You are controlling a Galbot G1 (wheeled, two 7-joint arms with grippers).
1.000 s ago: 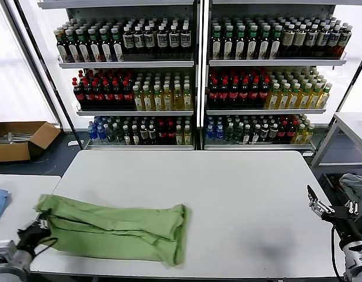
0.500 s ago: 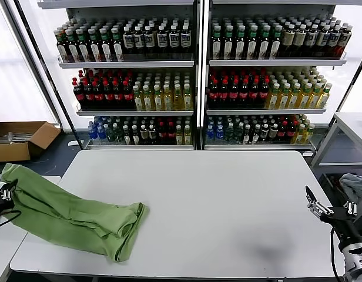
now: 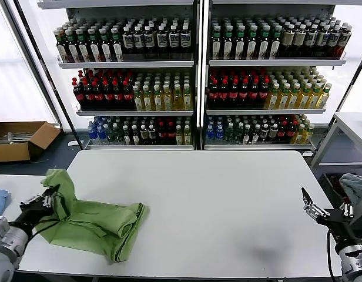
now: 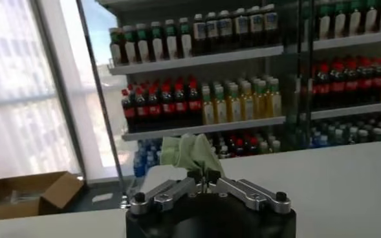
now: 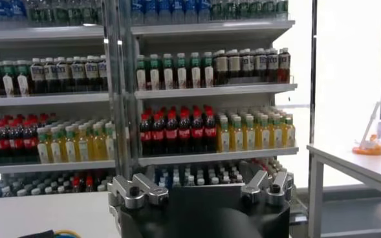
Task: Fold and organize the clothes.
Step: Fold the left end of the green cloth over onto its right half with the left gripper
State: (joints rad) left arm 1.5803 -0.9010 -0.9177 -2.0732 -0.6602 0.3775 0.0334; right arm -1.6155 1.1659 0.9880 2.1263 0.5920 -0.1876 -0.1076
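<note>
The shirt (image 3: 93, 222) lies at about 8 o'clock on the counter (image 3: 228, 200), a narrow folded band with its far end bunched near the middle-left and its near end lifted off the surface. The left gripper (image 3: 49, 198) pinches that raised end, jaws clenched on a tuft of green cloth, as the left wrist view confirms (image 4: 203, 176); it hovers just past the counter's left edge. The right gripper (image 3: 328, 212) waits at about 4 o'clock, off the right edge and well apart from the shirt, jaws released and holding nothing. By the look of it, the lengthwise folds are done, since no sleeves or collar show, but the cloth is rumpled. What is left seems to be one crosswise fold, laying the held end over the rest, then squaring and placing the bundle.
</note>
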